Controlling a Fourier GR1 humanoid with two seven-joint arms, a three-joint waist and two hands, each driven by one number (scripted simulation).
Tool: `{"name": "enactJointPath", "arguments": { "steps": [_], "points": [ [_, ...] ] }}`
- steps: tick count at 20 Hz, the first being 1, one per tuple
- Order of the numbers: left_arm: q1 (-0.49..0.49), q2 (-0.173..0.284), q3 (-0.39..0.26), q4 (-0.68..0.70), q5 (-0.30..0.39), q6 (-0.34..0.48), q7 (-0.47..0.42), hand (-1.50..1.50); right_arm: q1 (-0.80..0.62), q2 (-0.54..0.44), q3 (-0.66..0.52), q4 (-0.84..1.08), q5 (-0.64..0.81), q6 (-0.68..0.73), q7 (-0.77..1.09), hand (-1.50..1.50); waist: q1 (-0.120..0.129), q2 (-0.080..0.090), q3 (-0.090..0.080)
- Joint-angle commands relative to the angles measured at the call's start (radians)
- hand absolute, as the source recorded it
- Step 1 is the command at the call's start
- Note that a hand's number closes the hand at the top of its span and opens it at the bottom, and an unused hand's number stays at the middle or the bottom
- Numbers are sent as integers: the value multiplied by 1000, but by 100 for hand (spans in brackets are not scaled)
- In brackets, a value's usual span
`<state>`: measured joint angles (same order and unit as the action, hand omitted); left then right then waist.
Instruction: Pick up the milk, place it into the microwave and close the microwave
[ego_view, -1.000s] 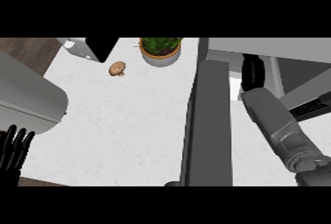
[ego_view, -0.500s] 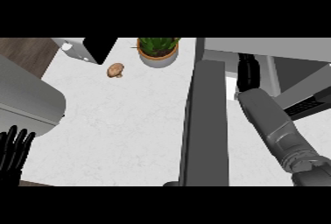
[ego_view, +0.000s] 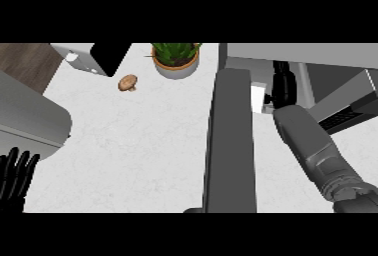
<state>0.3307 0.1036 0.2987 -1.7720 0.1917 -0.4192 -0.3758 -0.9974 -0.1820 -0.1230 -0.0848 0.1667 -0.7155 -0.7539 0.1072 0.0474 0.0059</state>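
At the right of the worktop (ego_view: 148, 150), past the open door (ego_view: 230, 140) of the microwave (ego_view: 295, 51), a small white patch is seen that is taken to be the milk (ego_view: 258, 98). It lies between the door's inner face and the right hand (ego_view: 283, 85), just beside or touching that hand, at the mouth of the oven cavity. Whether it stands on the oven floor or is carried cannot be told. The right hand is stretched into the opening at the end of its grey forearm, and whether it is clenched round the milk or released from it cannot be told, since it is shown only as a dark shape. The left hand (ego_view: 16, 175) is rested at the lower left edge, released, fingers up.

The milk is judged to be a light carton with stiff but thin walls, likely to dent if squeezed hard and to tip if caught high. A hold across its flat sides at about mid-height is advised, and it should be kept upright. The door is best pushed on its outer face once the forearm is drawn clear.
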Motion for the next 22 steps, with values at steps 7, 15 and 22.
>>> {"name": "enactJointPath", "arguments": {
  "steps": [7,15,22],
  "points": [
    [110,-64,-56,-79,-49,2,-14,-150,83,5,-55,-31,-58,250,-124,-150,-37,-23,-2],
    [145,-82,-121,-131,-105,-19,3,-150,195,66,-90,-60,-98,355,-249,-150,-68,-34,-3],
    [174,-63,-170,-104,-46,-136,-9,-150,305,114,-79,-79,-118,607,-306,-150,-87,-41,-4]
  ]
}}
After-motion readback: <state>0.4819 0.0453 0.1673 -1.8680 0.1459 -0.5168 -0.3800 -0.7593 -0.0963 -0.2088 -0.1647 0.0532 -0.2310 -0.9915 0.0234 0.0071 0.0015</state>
